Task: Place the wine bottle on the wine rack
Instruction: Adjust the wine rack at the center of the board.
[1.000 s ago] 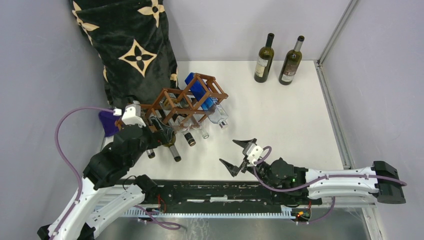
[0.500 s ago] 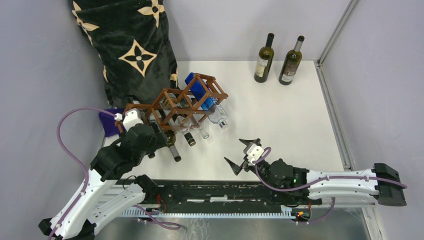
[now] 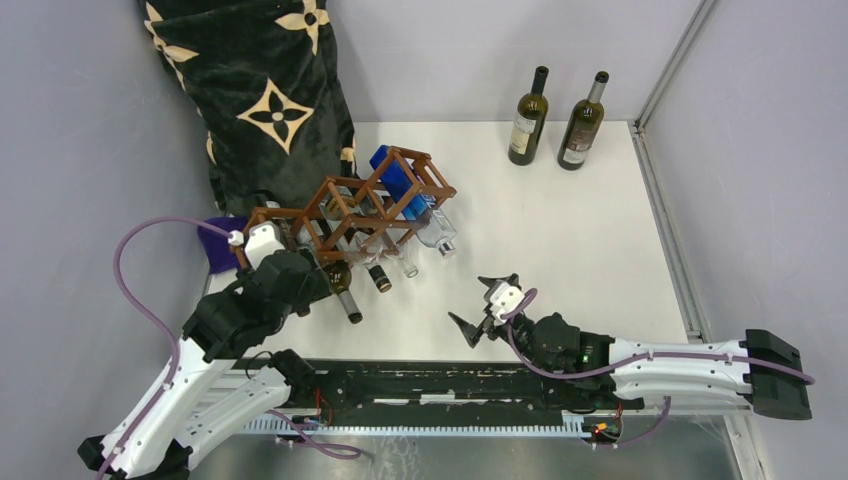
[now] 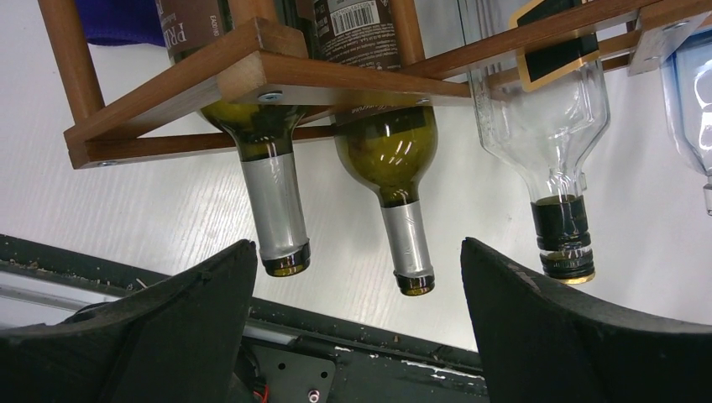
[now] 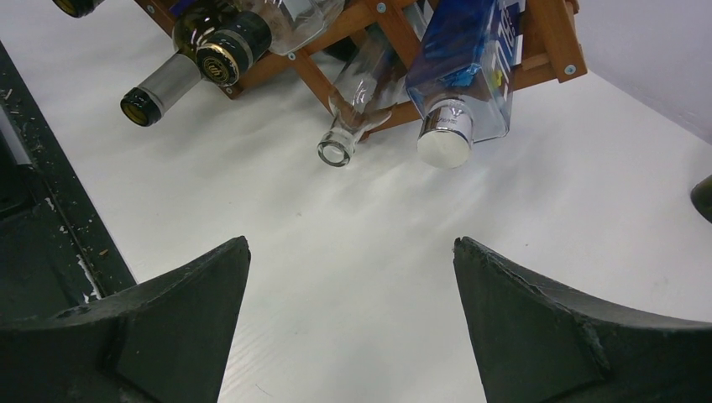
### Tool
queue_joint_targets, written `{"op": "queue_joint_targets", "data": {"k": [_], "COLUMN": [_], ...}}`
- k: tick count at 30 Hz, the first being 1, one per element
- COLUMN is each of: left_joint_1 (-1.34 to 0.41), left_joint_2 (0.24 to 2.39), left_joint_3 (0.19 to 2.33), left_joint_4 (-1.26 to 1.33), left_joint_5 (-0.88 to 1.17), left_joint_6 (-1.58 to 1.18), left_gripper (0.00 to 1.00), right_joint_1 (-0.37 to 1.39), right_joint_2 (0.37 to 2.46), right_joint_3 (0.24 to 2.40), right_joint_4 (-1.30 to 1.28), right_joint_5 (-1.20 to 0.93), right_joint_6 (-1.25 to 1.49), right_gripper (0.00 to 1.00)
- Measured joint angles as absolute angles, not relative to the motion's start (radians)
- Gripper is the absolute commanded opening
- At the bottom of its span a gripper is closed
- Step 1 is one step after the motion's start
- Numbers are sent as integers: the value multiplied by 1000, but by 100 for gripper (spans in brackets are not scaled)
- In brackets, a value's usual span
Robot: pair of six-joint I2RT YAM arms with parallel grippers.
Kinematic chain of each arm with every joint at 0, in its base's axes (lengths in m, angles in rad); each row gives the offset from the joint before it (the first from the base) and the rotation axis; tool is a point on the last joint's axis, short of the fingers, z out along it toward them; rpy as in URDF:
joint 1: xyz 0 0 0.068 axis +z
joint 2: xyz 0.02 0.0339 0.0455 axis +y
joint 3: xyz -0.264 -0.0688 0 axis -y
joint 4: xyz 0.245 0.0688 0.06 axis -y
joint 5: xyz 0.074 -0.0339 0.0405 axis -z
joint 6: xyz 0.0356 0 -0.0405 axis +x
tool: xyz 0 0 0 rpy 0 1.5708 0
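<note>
Near the table's (image 3: 560, 230) left edge, the spread left gripper (image 4: 357, 256) faces necks (image 4: 277, 210) jutting from the seemingly crowded wine rack (image 3: 372, 203); the right gripper (image 3: 483, 303) gapes too, wine bottles (image 3: 528, 117) upright far back.

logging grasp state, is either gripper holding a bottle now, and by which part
Nothing is held. The left gripper is open facing the bottle necks in the wine rack, touching none; the right gripper is open above the table.
</note>
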State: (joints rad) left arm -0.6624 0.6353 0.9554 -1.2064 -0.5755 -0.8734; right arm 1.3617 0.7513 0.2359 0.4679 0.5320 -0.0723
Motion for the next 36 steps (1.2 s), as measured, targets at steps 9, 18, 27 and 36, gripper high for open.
{"op": "queue_joint_targets", "data": {"k": [9,18,27,36], "left_joint_1": [-662,-662,-662,-662], "left_joint_2": [644,656,701,767], "left_joint_3": [943,902,882,879], "left_joint_4": [-1211,-1222,-1225,-1246], "left_joint_5": [-575,-575,-585,-624], "left_joint_6": [-891,-939,-975,-1036], "left_gripper": [94,89,87,74], "right_joint_1": [1346,1327,1313,1306], "right_joint_2": [768,788,788,788], "right_joint_3": [236,236,235,235], "right_joint_4": [467,467,460,458], "right_joint_5": [506,483,467,459], "right_joint_6": [-57,-49,-45,-45], "right_gripper": [97,97,97,97]}}
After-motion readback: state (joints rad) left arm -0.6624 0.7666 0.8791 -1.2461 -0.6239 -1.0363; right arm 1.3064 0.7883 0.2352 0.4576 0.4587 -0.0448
